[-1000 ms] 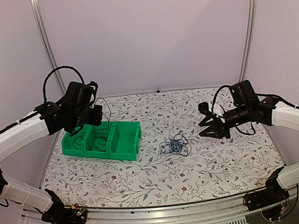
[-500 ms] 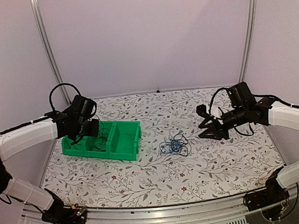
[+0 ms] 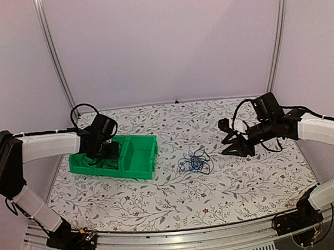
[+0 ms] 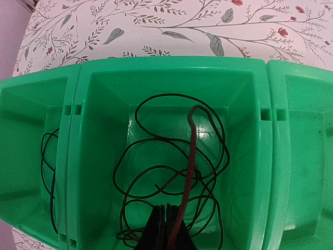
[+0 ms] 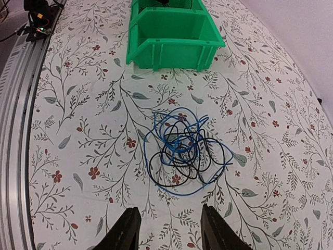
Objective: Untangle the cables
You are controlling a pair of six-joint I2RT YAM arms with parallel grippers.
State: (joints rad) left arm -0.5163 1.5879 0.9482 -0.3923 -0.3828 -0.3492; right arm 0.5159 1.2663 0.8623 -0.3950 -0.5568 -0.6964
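Observation:
A snarl of thin blue and black cables (image 3: 194,162) lies on the floral table, right of the green bin (image 3: 140,163). In the right wrist view the snarl (image 5: 184,151) lies just ahead of my right gripper (image 5: 169,216), which is open, empty and hovering above the table. My left gripper (image 3: 107,151) is down in the bin's middle compartment. In the left wrist view its fingers (image 4: 158,232) are pressed together with a dark red cable (image 4: 190,156) running up from them. Loose black cable loops (image 4: 156,172) lie on that compartment's floor.
The bin (image 4: 171,65) has three compartments. The left one holds a black and a blue cable (image 4: 52,177); the right one looks bare. The bin (image 5: 174,31) stands beyond the snarl in the right wrist view. A metal rail (image 5: 15,104) runs along the table's edge.
My left arm has come down, putting its gripper into the bin's middle compartment. My right gripper has stayed almost still. The snarl has not moved.

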